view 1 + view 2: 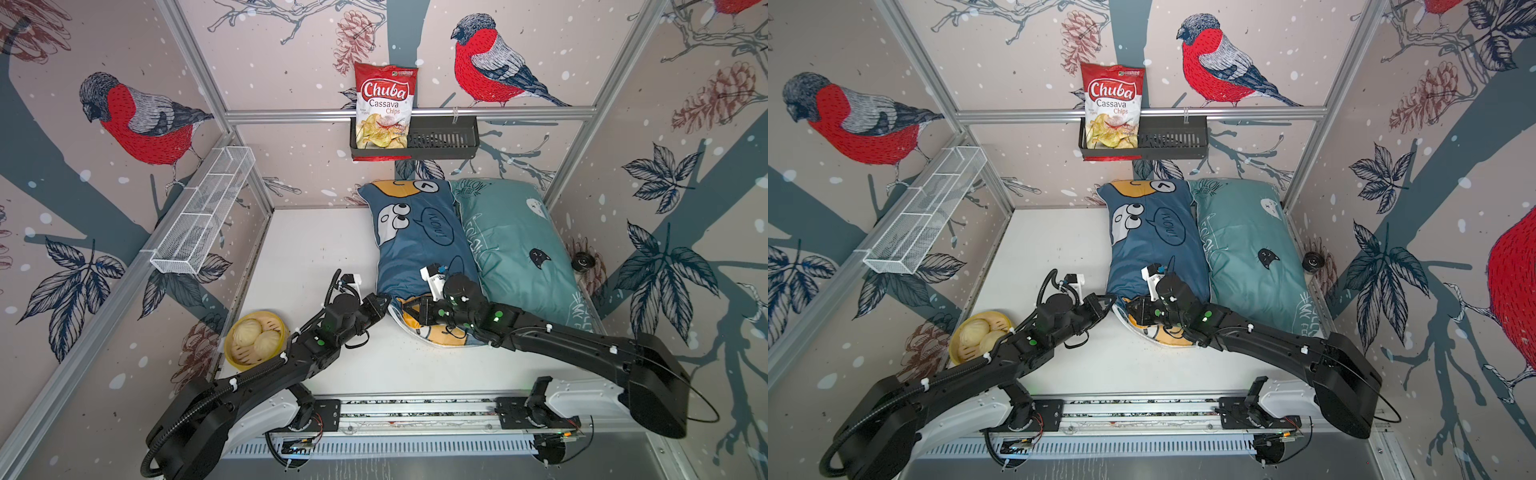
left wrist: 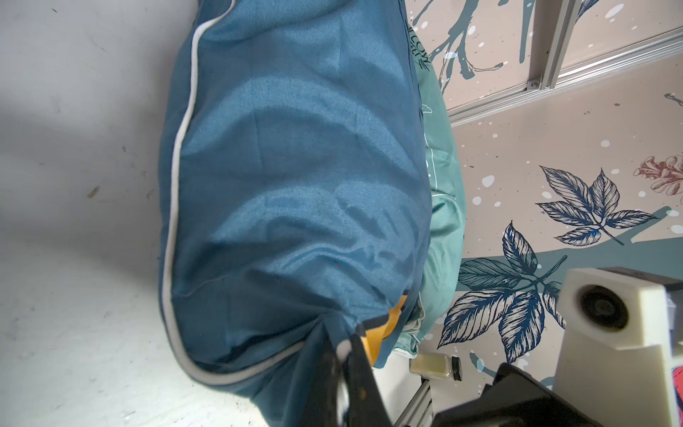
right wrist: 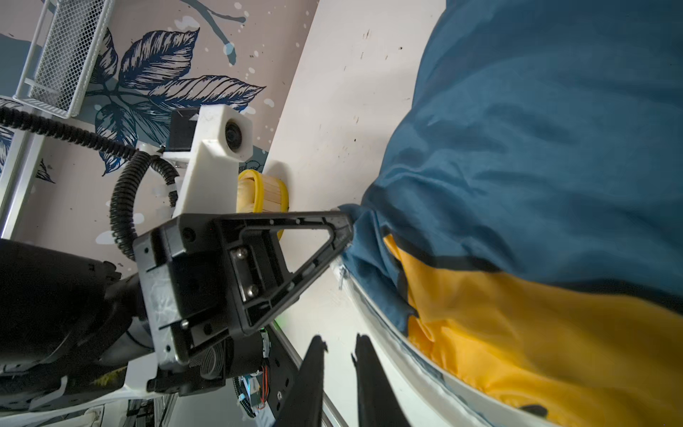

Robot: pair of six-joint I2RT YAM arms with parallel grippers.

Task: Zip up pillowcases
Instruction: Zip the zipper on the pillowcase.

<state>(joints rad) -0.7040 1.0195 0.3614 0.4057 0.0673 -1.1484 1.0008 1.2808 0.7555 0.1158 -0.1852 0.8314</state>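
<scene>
Right gripper (image 3: 339,344) sits closest in the right wrist view: its fingers (image 3: 314,377) are a narrow gap apart w/ only bare table (image 3: 332,111) showing btwn them, so released and holding nothing, hovering just beside the near edge of the dark blue pillowcase (image 1: 415,249). Left gripper (image 2: 342,344) is clenched on that case's near corner, the cloth bunched and pulled to a point at its tips; both wrist views show this. The blue case lies lengthwise down the middle of the table, far end up against the back wall, long side touching the teal pillowcase (image 1: 519,232), which runs along the right wall. A pale strip runs along the blue case's near edge below the orange patch; prob the zip line or the open mouth, can't tell which, and no slider can be made out. Steamer basket (image 1: 255,338) sits well apart, at the left by the left arm. Step in hand, my read: left pins the corner for tension while right hunts for the zip pull; zipping itself not yet begun, teal case untouched. Nxt move needs right to find and pinch the small pull near the held corner, then draw it along the near edge away from left, w/ left holding firm so the cloth doesn't ruck up.
</scene>
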